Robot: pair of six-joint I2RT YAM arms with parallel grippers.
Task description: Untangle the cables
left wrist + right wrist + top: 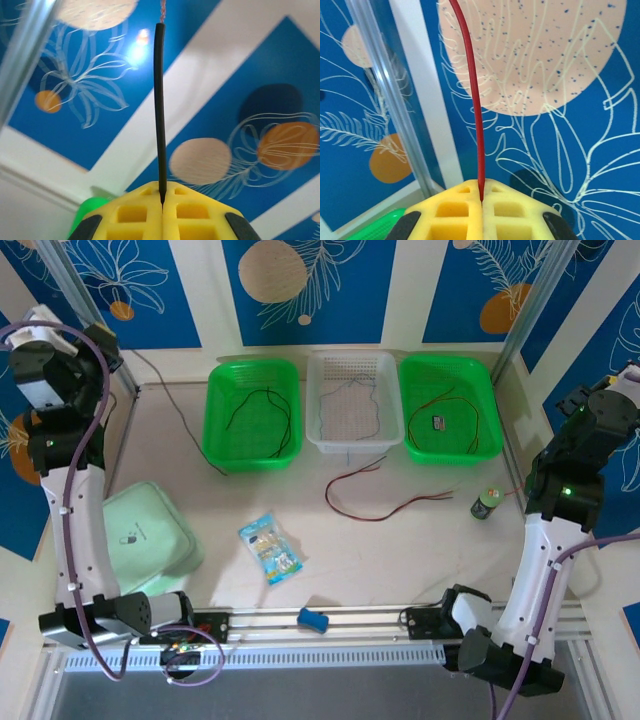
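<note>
Top external: three baskets [212, 420] held cables [289, 418]; red-black pair [380, 518] lay unsorted on table [400, 560]. Left gripper [162, 202] clamped black cable [159, 100], right gripper [481, 199] red cable [474, 100]. Judged part-done.

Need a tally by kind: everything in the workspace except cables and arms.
Green baskets: 2
White basket: 1
Pale green tub: 1
Snack packet: 1
Small green can: 1
Blue block: 1
Small card: 1
Total: 8
</note>
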